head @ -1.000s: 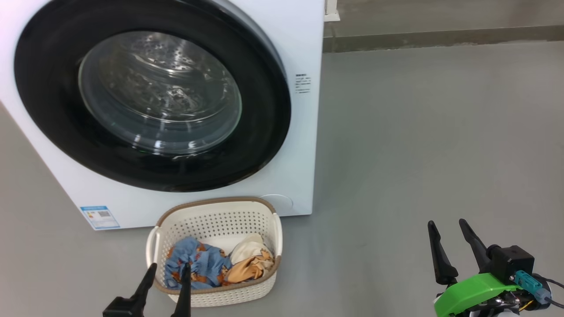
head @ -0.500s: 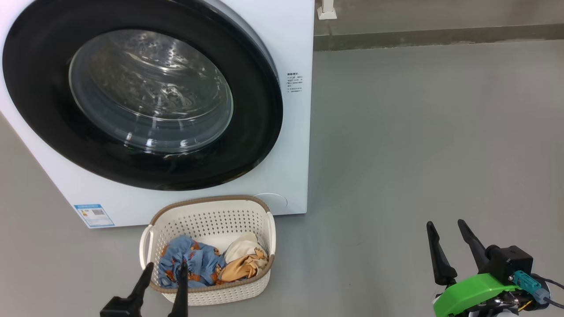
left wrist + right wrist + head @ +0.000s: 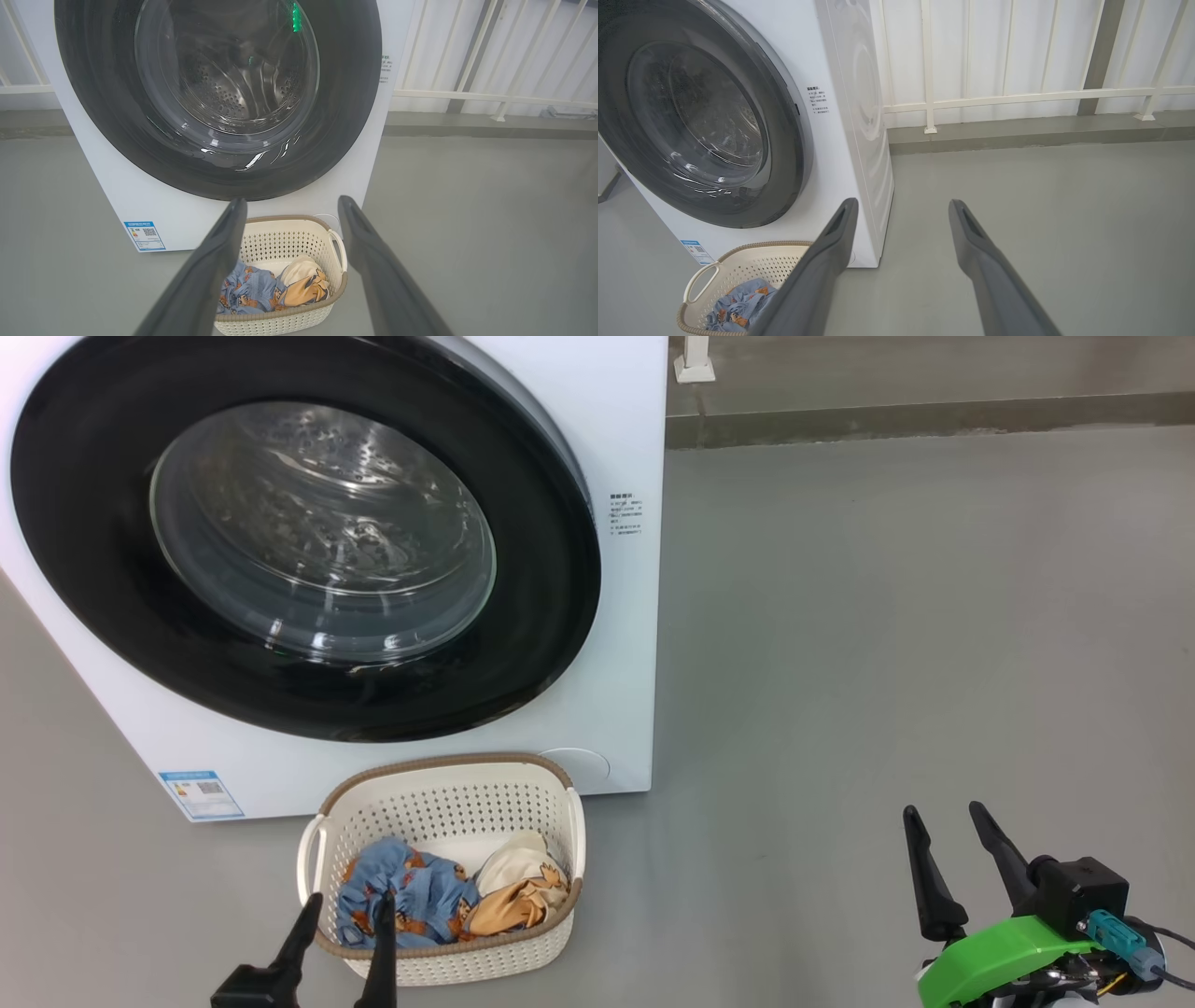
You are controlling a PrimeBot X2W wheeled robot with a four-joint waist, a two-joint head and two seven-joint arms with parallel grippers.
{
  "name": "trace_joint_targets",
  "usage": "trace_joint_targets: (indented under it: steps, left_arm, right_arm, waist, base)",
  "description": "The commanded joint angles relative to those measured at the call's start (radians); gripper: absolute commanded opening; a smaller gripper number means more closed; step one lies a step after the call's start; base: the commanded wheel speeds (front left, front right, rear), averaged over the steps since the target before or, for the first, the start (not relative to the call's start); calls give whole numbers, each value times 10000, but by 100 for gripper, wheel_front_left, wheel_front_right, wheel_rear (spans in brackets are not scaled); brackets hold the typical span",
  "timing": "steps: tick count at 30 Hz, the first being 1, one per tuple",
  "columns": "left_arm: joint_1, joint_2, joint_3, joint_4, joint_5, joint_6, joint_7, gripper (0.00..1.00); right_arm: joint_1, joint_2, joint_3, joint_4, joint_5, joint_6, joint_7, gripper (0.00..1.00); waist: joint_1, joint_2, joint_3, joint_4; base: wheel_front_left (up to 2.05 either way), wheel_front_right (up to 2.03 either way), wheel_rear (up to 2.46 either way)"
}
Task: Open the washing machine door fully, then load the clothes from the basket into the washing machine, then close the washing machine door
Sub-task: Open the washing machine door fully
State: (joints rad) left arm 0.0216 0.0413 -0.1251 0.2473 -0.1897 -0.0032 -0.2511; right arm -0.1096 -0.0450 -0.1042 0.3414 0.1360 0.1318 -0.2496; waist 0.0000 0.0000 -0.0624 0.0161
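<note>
Lying in one basket point(image 3: 448, 807): three clothes point(image 3: 439, 896).

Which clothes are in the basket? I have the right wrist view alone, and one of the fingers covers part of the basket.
Observer: Three clothes lie in the basket: blue printed, cream-white and orange-tan.
Operator: Where is the left gripper?
Observer: The left gripper is open and empty, pointing at the basket from the near side.
Operator: Anything in the machine already?
Observer: Through the washing machine door, the left wrist view shows the perforated drum with no garment in sight.
</note>
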Motion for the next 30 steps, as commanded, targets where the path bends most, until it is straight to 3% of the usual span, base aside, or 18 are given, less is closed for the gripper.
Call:
trace_joint_targets:
  steps: [1,30]
  left_arm:
    - [-233,89,326,-267,30,53,-107,100]
    - [-182,89,286,-265,-6,183,-107,100]
  right_arm:
    - [-528,-52,306,-213,42,-11,-122,100]
    - [-478,-52,364,-280,-81,-11,-122,100]
  waist:
    - [0,0,1,3]
    - [0,0,-37,80]
  base:
    - [0,0,0]
    - [0,0,0]
